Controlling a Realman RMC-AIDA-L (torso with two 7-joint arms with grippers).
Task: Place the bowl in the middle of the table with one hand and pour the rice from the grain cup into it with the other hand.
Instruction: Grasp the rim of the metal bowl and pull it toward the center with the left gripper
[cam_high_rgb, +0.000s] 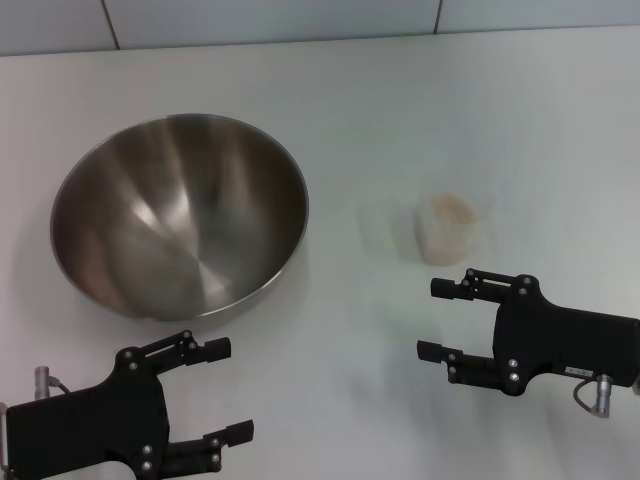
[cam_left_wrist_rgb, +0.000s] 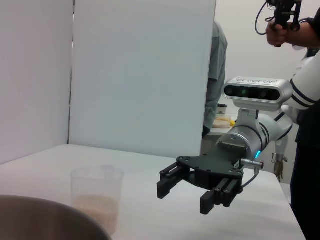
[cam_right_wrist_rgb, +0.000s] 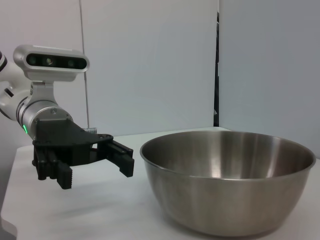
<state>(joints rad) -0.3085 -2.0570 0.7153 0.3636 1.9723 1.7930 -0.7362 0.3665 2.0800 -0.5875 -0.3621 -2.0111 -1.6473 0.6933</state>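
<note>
The steel bowl (cam_high_rgb: 180, 215) sits left of centre on the white table (cam_high_rgb: 360, 110), and the right wrist view shows its side (cam_right_wrist_rgb: 230, 185). The translucent grain cup (cam_high_rgb: 445, 228) stands upright to the bowl's right with rice (cam_high_rgb: 448, 210) inside; the left wrist view shows the cup (cam_left_wrist_rgb: 96, 197) a little over half full. My left gripper (cam_high_rgb: 228, 390) is open and empty, just in front of the bowl, and it shows in the right wrist view as the left gripper (cam_right_wrist_rgb: 95, 170). My right gripper (cam_high_rgb: 434, 320) is open and empty in front of the cup, apart from it.
White panels stand behind the table (cam_left_wrist_rgb: 142, 75). A person (cam_left_wrist_rgb: 300, 30) stands beyond the table's right side. Bare tabletop lies between the bowl and the cup (cam_high_rgb: 350, 300).
</note>
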